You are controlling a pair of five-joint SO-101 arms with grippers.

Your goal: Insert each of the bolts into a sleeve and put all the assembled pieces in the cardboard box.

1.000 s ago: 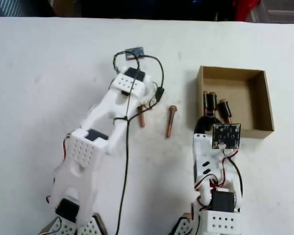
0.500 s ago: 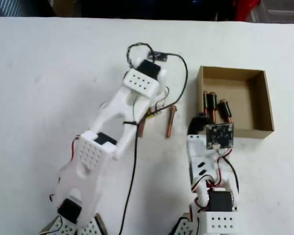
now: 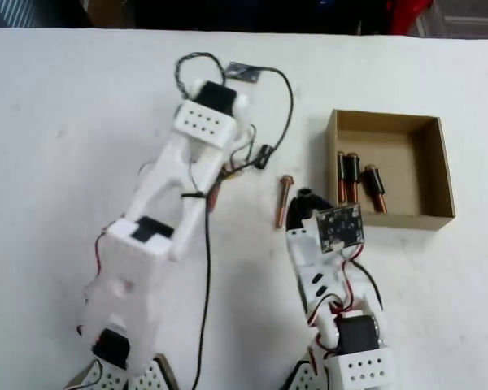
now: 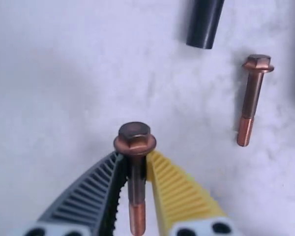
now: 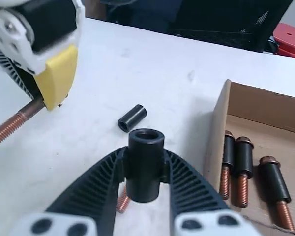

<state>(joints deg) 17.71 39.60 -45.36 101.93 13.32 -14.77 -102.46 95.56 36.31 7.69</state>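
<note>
Three sleeved copper bolts (image 3: 352,175) lie inside the brown cardboard box (image 3: 398,146), with one bare copper bolt (image 3: 284,201) near it. Beside the box the right gripper (image 5: 145,161) clamps a black cylindrical sleeve (image 5: 146,140); farther from the box, the left gripper (image 4: 133,161) pinches a second copper bolt (image 4: 134,140).

The held bolt (image 4: 133,167) and the loose bolt (image 4: 253,98) are coppery metal with a dull sheen and ridged threads, the held sleeve (image 5: 145,164) is smooth matt black, the cardboard box (image 3: 386,134) is matt brown, the table (image 3: 81,97) is matt white, and the fingers (image 4: 179,196) of the left gripper (image 4: 134,156) are ribbed plastic.
</note>
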